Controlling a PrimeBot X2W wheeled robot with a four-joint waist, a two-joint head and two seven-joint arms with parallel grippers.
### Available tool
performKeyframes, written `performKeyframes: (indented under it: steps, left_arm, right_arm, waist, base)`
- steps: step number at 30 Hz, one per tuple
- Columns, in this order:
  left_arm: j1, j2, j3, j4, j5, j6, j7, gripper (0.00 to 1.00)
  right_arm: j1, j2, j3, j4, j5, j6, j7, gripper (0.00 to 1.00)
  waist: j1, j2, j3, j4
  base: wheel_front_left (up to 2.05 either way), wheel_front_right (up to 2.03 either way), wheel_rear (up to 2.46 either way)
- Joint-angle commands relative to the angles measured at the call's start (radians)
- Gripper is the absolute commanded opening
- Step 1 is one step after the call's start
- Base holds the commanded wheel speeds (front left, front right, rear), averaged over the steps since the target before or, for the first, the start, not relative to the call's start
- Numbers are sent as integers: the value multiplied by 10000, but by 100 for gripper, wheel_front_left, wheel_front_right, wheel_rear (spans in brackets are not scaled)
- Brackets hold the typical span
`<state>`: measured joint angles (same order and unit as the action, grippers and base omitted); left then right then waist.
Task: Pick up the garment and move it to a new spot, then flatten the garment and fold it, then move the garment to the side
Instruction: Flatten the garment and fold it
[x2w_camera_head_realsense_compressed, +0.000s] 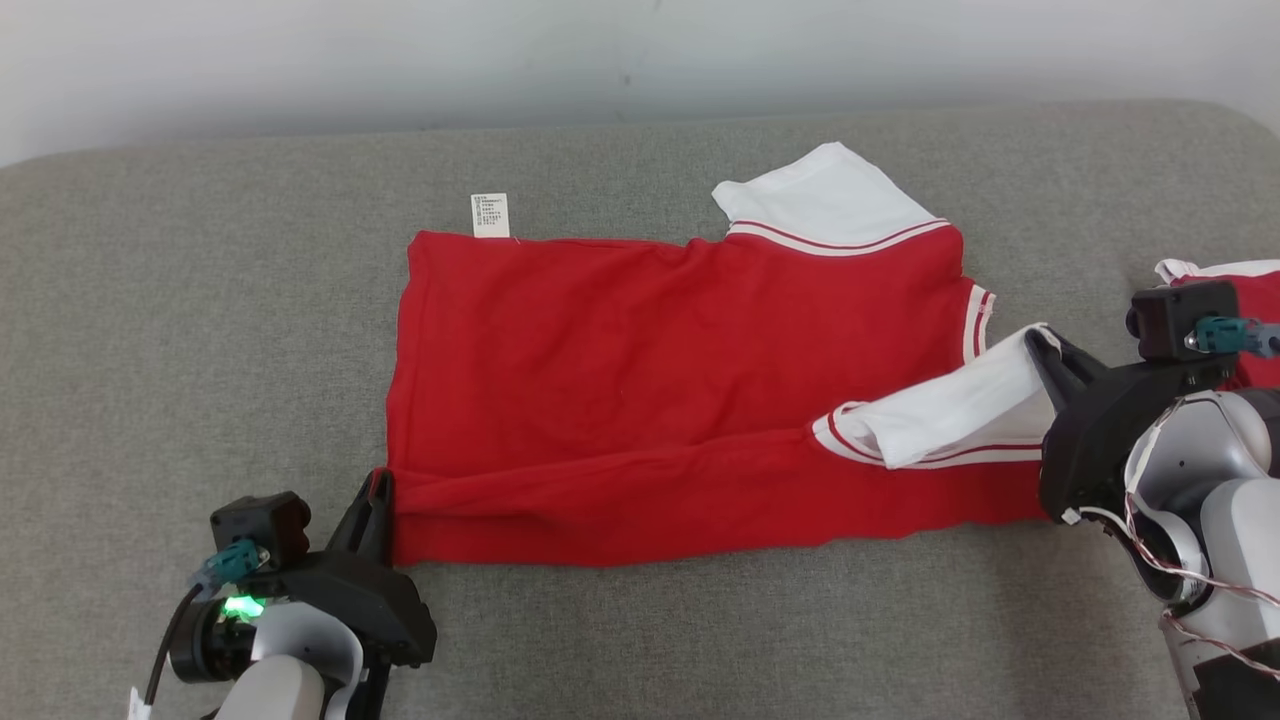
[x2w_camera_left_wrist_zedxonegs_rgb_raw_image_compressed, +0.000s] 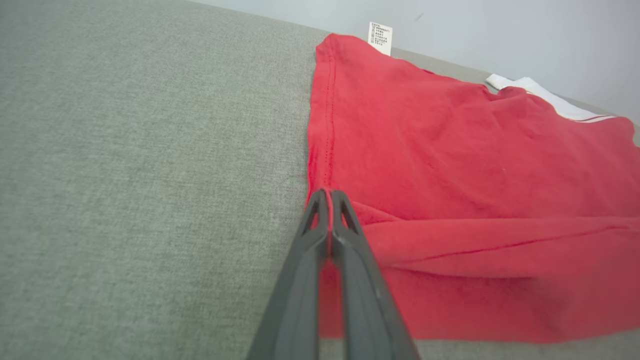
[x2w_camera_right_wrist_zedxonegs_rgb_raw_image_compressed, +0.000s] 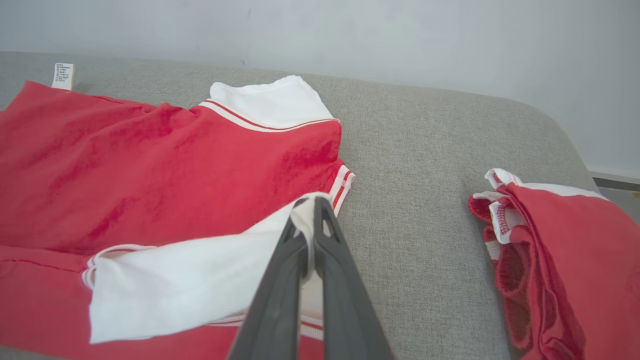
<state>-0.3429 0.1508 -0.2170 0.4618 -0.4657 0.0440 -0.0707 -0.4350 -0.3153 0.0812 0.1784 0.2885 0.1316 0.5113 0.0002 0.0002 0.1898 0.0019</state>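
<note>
The garment (x2w_camera_head_realsense_compressed: 650, 380) is a red shirt with white, red-striped sleeves, spread on the grey cushion. Its near long edge is folded over onto the body. A white care label (x2w_camera_head_realsense_compressed: 489, 214) sticks out at the far left corner. My left gripper (x2w_camera_head_realsense_compressed: 377, 482) is shut on the garment's near left hem corner (x2w_camera_left_wrist_zedxonegs_rgb_raw_image_compressed: 326, 192). My right gripper (x2w_camera_head_realsense_compressed: 1040, 340) is shut on the tip of the white near sleeve (x2w_camera_right_wrist_zedxonegs_rgb_raw_image_compressed: 200, 285), which lies turned back over the red body. The far sleeve (x2w_camera_head_realsense_compressed: 820, 195) lies flat at the back.
A second red garment (x2w_camera_right_wrist_zedxonegs_rgb_raw_image_compressed: 560, 260) with white trim lies bunched at the cushion's right end (x2w_camera_head_realsense_compressed: 1230, 300), just behind my right wrist. The cushion's (x2w_camera_head_realsense_compressed: 200, 300) curved back edge meets a pale wall (x2w_camera_head_realsense_compressed: 400, 60).
</note>
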Motion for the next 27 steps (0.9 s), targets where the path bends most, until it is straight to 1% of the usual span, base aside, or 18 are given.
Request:
performKeyframes:
  steps: [1, 6, 7, 8, 9, 12, 19, 27]
  left_arm:
    - [-134, 8, 11, 58, 96, 26, -50, 0]
    - [-363, -29, -12, 404, 71, 22, -230, 0]
    - [-407, -43, -1, 453, 64, 44, -298, 41]
    - [-480, -52, -18, 559, 114, 70, -432, 100]
    - [-502, -72, -18, 616, 128, 88, -516, 100]
    - [-569, -119, -65, 774, 161, 84, -751, 100]
    - [-240, -6, -191, 1009, 271, 69, -1223, 100]
    - [372, 140, -547, 897, 630, 262, -1255, 100]
  right_arm:
    - [-126, -61, 14, 64, -67, -20, -104, 0]
    - [-333, 2, 146, 573, -112, -20, -367, 0]
    - [-381, 39, 91, 660, -154, -20, -452, 0]
    - [-472, 112, 16, 826, -252, -20, -727, 40]
    - [-512, 168, -38, 906, -295, -20, -933, 100]
    - [-587, 397, -150, 1226, -398, -20, -1460, 100]
    - [-441, 521, -142, 1549, -338, -20, -1964, 100]
    - [615, 563, -768, 1426, -288, -20, -1496, 100]
  waist:
    - [-2, -2, 34, -2]
    - [-2, -2, 61, -1]
    - [-2, -2, 55, -3]
    - [-2, -2, 30, -4]
    - [-2, -2, 5, -8]
    - [-2, -2, -83, -23]
    - [-2, -2, -453, -48]
    - [-2, -2, -799, -108]
  base:
    - [0, 0, 0]
    - [0, 0, 0]
    - [0, 0, 0]
    - [0, 0, 0]
    - [0, 0, 0]
    - [0, 0, 0]
    - [0, 0, 0]
    - [0, 0, 0]
